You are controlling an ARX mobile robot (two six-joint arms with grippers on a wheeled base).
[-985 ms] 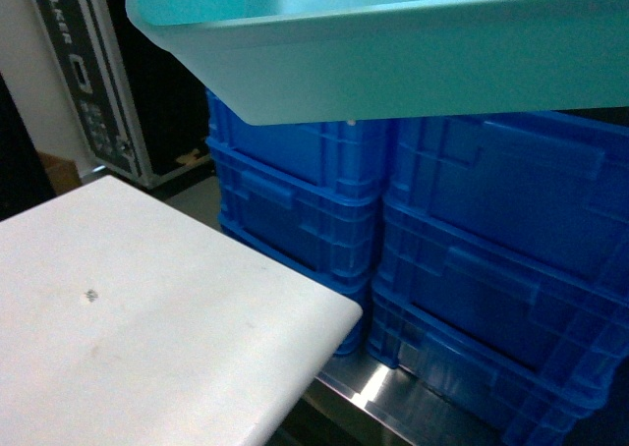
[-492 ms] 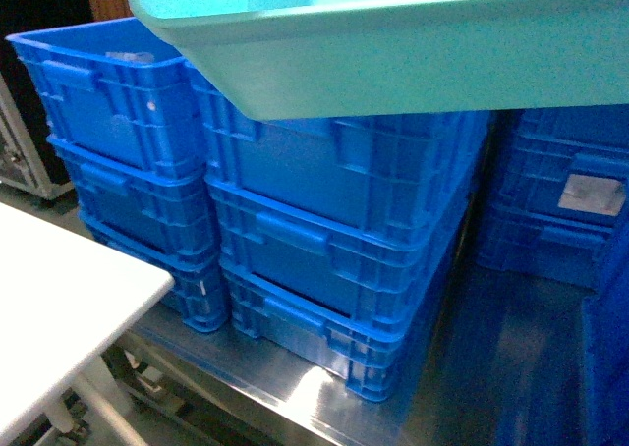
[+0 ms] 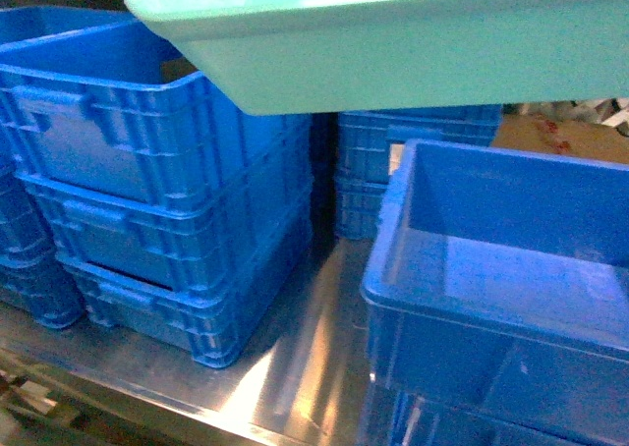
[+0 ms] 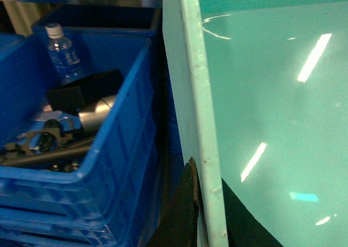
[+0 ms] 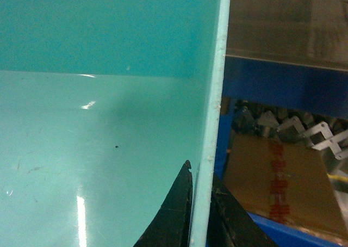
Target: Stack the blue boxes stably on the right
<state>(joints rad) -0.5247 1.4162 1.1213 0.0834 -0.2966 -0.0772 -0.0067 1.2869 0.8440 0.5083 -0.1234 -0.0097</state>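
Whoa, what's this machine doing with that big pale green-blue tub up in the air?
The robot is carrying a light turquoise tub, one gripper clamped on each side rim: the left gripper and the right gripper. The tub hangs above stacks of dark blue crates. Just below on the right sits an open, empty blue crate.

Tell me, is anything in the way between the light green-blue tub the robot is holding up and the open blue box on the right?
Nothing visible. The turquoise tub hangs high, gripped on both rims by the left fingers and right fingers. The open blue crate on the right lies below it, with only air between.
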